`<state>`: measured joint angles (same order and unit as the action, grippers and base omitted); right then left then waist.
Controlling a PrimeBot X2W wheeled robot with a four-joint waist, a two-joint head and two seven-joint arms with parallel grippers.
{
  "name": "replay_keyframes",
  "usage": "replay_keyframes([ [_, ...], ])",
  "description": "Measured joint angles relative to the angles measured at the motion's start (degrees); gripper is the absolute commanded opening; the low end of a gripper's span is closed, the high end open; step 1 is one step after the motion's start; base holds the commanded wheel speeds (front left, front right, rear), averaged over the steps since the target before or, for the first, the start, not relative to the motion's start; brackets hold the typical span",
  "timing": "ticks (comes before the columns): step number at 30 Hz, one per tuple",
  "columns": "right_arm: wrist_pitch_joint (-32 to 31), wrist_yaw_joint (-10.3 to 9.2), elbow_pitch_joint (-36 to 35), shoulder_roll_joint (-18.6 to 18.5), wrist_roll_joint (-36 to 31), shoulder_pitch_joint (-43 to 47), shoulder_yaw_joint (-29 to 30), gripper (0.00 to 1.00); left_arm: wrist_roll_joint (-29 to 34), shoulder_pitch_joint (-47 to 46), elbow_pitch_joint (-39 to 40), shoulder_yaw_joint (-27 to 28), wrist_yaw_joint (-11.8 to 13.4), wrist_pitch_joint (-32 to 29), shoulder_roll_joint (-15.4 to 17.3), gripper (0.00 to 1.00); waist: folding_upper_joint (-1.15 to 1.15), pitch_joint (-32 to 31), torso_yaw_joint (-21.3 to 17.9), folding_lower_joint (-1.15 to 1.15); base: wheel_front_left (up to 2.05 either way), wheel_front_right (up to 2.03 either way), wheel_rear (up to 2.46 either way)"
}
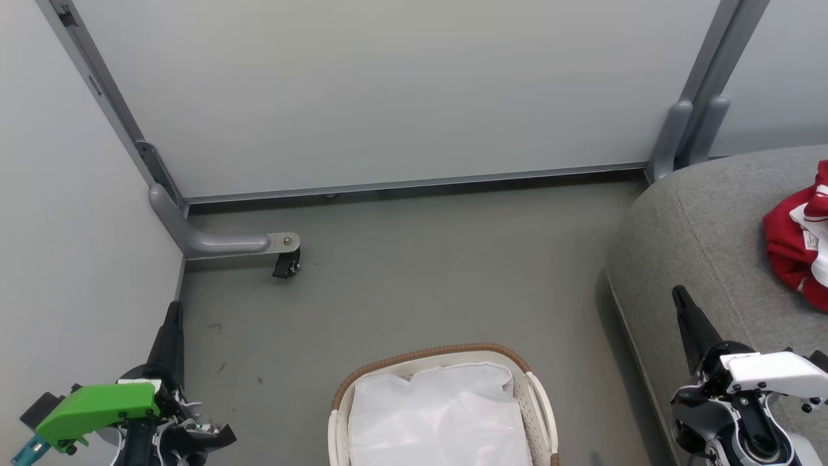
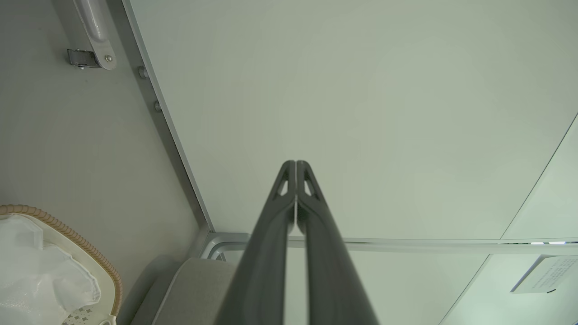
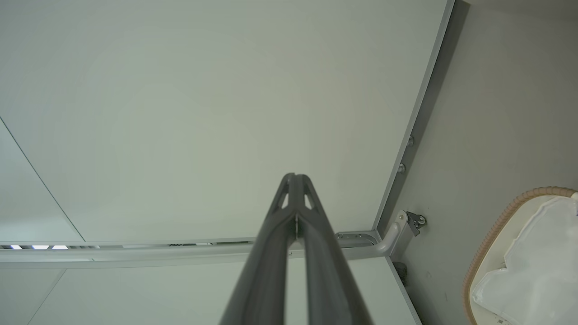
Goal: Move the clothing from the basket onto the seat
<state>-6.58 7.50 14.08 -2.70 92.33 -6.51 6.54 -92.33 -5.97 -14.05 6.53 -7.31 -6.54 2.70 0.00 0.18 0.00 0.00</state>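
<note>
Well, our left gripper [image 1: 173, 309] and right gripper [image 1: 679, 292] both hover clenched on nothing. Their fingers are pressed together and point toward the pale partition wall [image 1: 388, 90], one gripper on each side of the basket [image 1: 427, 353] (a parked pose, we judge, that keeps them out of the way). The clothing [image 1: 792, 239] lies as a red heap with white patches on the seat [image 1: 698, 220], at the far right where the picture's edge cuts it, so we cannot tell how many garments it holds. The basket stands on the floor [image 1: 420, 285] near the seat's rounded corner, close enough for a short carry. What we see of its inside is the white liner [image 1: 440, 414], with no red on it. We judge the move not yet done, though the basket's near end is out of frame.
</note>
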Motion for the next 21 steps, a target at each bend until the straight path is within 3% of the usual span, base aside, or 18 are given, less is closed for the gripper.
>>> replay_keyframes([
  [21,0.0,0.00,0.0,0.0,0.0,0.0,0.0,0.00,0.0,0.0,0.0,0.0,0.0,0.0,0.0,0.00,0.00,0.0,0.0,0.00,0.00,0.00,0.00],
])
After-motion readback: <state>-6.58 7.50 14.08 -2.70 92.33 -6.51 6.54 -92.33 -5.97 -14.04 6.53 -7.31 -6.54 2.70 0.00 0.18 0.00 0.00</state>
